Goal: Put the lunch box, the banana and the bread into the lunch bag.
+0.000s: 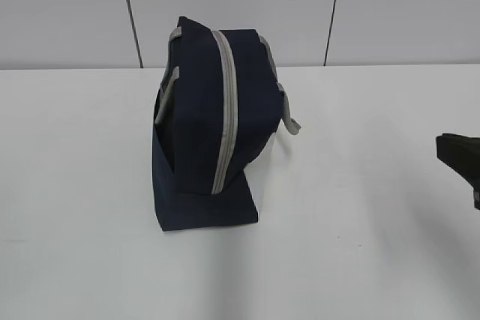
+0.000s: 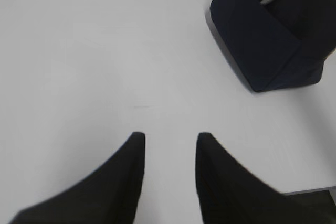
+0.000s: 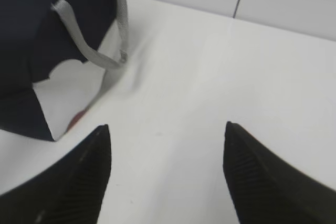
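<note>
The left gripper (image 2: 168, 142) hangs over bare white table (image 2: 94, 56), its fingers a little apart and holding nothing. The right gripper (image 3: 168, 135) is spread wide, also empty, high over the same table near its right side. The lunch bag (image 1: 210, 133) stands around the middle of the table, grey zipper (image 1: 225, 110) running shut down its front, grey strap (image 3: 89, 51) hanging loose. Behind is a pale panelled wall (image 1: 60, 13) with dark seams.

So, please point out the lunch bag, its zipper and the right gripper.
lunch bag (image 1: 191, 140): exterior view, navy side panel.
zipper (image 1: 226, 103): exterior view, middle of grey strip.
right gripper (image 3: 167, 174): right wrist view, gap midway between open fingertips.
</note>
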